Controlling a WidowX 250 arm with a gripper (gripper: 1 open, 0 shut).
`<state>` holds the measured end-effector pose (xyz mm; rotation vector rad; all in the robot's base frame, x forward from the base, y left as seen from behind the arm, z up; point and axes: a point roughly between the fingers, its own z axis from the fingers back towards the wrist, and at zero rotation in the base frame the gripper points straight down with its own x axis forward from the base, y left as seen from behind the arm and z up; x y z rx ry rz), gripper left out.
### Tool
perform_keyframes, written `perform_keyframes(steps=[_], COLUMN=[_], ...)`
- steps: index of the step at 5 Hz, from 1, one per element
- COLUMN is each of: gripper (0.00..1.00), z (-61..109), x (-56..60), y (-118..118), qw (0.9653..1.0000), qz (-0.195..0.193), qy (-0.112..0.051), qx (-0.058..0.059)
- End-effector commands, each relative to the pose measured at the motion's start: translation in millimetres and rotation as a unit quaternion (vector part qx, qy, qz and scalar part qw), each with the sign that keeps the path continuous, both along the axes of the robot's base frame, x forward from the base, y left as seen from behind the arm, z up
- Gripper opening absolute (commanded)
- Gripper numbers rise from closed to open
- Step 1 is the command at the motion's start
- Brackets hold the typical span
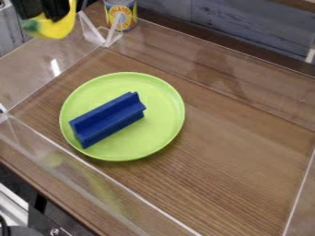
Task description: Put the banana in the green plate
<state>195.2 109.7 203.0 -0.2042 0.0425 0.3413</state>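
The green plate [168,96] lies left of centre on the wooden table. A blue ridged block [109,117] rests on it. The yellow banana [57,27] hangs in the air at the top left, beyond the plate's far left rim and well above the table. My gripper [52,17] is shut on it from above. Only the black lower part of the gripper shows, as the frame edge cuts off the rest.
A yellow and blue can [118,13] stands at the back, just right of the gripper. Clear plastic walls [96,35] ring the table, with a low clear edge [74,175] along the front. Bare wood [240,138] lies right of the plate.
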Motion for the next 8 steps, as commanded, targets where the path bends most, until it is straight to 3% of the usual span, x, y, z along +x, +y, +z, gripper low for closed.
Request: perform_keyframes(steps=[1, 3, 4, 6, 8], gripper=[0.00, 0.00, 0.00, 0.00, 0.00], z=[6.7, 5.0, -7.8, -43.4, -65.2], x=[-14.6, -21.3, -21.1, -20.4, -18.8], y=[-19, -51, -68, -90, -112], qw=[0.9999, 0.9989, 0.9987, 0.9982, 0.9981], qz=[-0.003, -0.047, -0.050, -0.055, -0.053], qy=[-0.011, -0.002, 0.002, 0.002, 0.010], qx=[0.003, 0.003, 0.005, 0.023, 0.029])
